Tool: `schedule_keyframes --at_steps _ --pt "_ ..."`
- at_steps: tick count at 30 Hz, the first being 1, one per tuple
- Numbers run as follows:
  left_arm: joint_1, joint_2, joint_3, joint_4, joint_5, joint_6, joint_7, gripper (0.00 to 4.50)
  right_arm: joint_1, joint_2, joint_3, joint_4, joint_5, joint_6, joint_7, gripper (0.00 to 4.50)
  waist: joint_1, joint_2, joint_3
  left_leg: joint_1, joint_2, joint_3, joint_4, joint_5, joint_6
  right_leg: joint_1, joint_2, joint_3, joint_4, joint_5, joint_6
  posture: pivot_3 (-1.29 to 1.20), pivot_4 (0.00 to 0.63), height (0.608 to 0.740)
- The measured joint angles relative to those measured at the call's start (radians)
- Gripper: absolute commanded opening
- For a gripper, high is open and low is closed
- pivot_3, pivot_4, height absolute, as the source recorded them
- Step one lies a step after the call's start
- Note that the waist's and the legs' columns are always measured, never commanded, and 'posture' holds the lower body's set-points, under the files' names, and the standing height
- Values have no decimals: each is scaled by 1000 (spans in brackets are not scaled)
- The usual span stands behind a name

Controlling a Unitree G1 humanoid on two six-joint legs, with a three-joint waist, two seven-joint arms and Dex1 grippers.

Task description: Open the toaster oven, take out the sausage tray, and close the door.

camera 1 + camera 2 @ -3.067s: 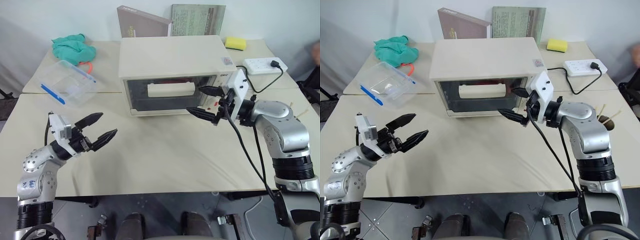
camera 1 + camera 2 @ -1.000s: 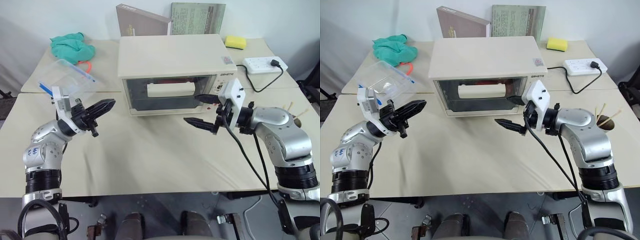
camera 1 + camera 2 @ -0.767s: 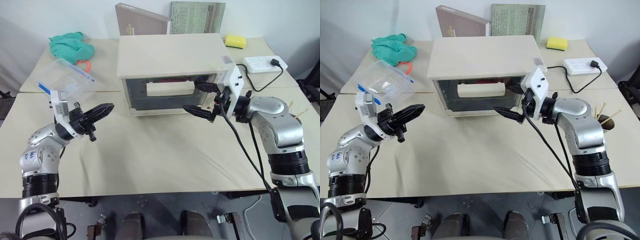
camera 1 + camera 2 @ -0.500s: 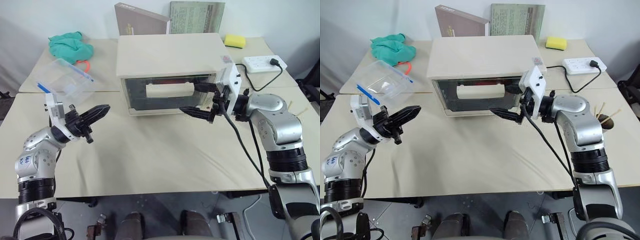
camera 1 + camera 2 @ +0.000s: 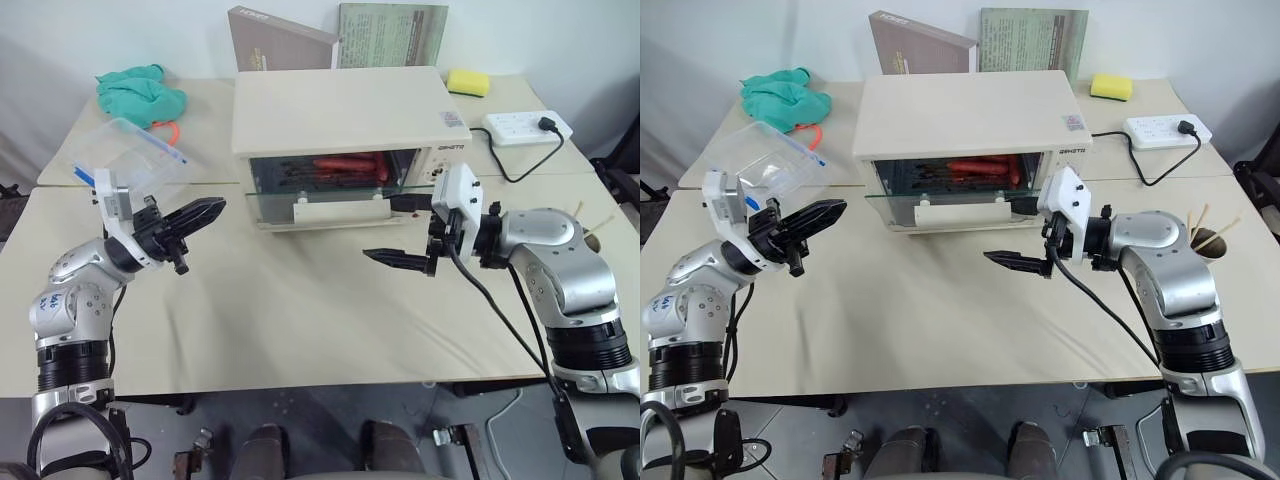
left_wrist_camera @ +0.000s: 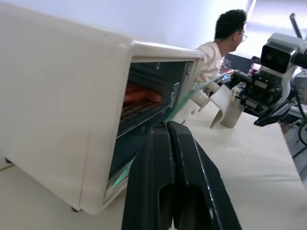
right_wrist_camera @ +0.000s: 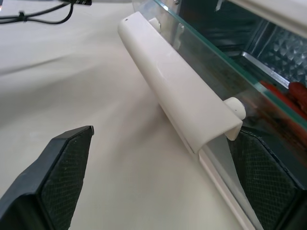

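Cream-white boxy oven [image 5: 340, 110] at mid-table, control panel at its right front. Glass door [image 5: 335, 201] swung partly down, slanting up and outward, with long cream bar handle [image 5: 336, 211] at its front edge. Red sausages [image 5: 345, 164] lying inside on a rack, seen through the opening.

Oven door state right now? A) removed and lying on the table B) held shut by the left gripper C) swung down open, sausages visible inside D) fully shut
C: the door is swung partly down, and red sausages show on the rack inside.
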Motion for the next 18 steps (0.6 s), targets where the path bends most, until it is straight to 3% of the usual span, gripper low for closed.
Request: schedule_keyframes --at_steps 18 --pt "-229 -120 -140 276 116 -113 -48 10 42 -1 22 -47 -12 -12 -23 4500 -15 -1 -1 0 0 0 2 0 0 1 0 0 1 0 0 0 150 740"
